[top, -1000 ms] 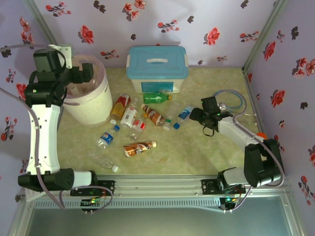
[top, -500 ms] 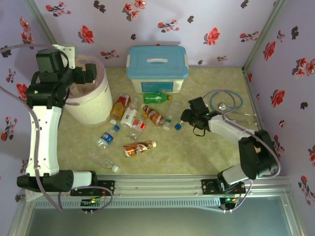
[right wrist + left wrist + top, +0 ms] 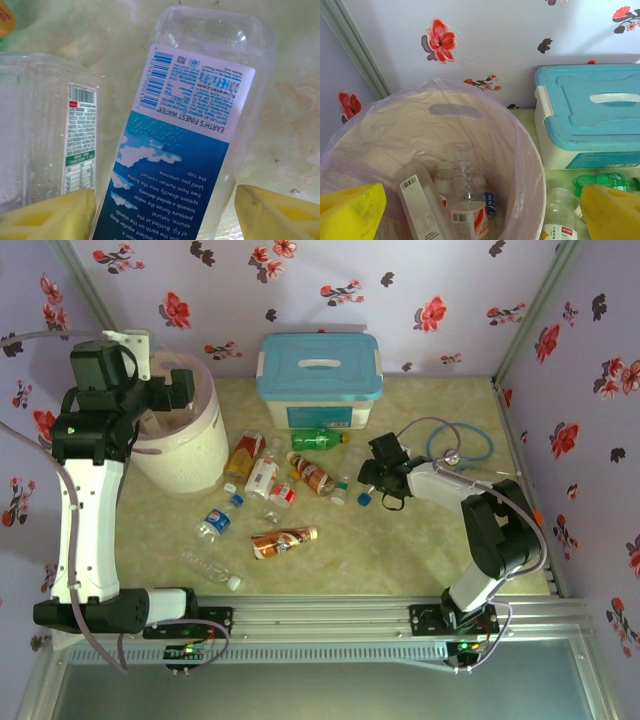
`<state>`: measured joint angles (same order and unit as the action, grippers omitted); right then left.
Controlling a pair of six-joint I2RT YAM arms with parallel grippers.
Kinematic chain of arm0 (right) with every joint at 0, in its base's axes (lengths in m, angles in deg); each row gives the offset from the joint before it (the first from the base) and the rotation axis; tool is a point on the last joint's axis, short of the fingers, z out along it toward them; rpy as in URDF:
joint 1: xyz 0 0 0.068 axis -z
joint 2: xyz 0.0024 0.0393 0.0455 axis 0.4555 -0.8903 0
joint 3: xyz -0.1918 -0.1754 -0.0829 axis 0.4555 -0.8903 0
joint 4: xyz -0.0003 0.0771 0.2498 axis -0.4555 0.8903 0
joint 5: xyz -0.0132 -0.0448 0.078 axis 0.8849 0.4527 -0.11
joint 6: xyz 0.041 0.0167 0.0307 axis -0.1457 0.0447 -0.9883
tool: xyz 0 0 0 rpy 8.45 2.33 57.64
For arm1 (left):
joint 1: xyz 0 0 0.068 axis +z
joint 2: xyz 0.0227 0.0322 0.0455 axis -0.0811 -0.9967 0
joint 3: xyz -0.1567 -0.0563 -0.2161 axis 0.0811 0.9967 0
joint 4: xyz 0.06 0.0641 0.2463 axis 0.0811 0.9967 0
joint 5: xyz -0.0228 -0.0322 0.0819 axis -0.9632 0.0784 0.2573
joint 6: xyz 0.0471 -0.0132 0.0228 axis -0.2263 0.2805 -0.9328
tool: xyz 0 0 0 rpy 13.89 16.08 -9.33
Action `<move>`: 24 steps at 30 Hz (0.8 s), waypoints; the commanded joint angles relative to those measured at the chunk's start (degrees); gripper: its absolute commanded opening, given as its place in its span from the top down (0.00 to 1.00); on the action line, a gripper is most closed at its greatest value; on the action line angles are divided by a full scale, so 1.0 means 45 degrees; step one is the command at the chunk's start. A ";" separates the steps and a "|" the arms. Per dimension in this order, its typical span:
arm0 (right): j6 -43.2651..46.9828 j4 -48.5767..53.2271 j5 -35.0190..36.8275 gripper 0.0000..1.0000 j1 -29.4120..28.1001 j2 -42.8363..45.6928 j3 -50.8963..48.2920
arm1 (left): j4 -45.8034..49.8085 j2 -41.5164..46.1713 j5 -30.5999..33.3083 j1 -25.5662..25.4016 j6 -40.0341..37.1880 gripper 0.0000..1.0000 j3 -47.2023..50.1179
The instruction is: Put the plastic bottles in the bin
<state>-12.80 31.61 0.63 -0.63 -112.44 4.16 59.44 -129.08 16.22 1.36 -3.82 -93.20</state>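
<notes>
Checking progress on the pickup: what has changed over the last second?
The right gripper swung left across the table to the blue-labelled bottle, which now lies between its fingers; a grip is unclear. The left gripper stayed open over the bin; other bottles unmoved.

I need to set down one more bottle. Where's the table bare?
Bare table near the rail, between the amber bottle and the right arm. A smaller patch between the blue-lidded box and the hose loop. Crowded: bottle cluster from the bin to the right end effector.
</notes>
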 commanded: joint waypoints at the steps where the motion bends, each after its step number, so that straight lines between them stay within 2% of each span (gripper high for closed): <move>1: 0.0815 0.1004 0.0398 0.26 0.0324 0.0051 -0.0028 | -0.0214 0.0164 0.0186 -0.0089 -0.0206 0.00 0.0117; 6: 0.1796 0.1514 -0.0079 0.26 0.0895 0.0795 -0.0612 | -0.0281 0.0181 0.0186 -0.0080 -0.0180 0.00 0.0227; 10: 0.2089 0.1496 -0.0426 0.15 0.0985 0.0642 -0.0688 | -0.0429 0.0134 0.0170 -0.0102 -0.0072 0.00 0.0371; 12: 0.1983 0.1374 -0.0675 0.14 0.0985 0.0417 -0.0591 | -0.0429 0.0096 0.0150 -0.0133 -0.0052 0.00 0.0395; 20: 0.2112 0.1209 -0.0667 0.21 0.0985 -0.0409 -0.0300 | -0.0229 0.0327 -0.0283 -0.0226 0.0503 0.00 0.0298; 24: 0.2054 0.1105 -0.0732 0.28 0.0975 -0.0414 -0.0426 | -0.0692 0.0474 -0.2073 -0.0245 0.1624 0.00 0.0538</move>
<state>-3.77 36.74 -1.84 3.85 -113.78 1.71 58.47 -128.75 12.81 0.73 -0.80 -91.36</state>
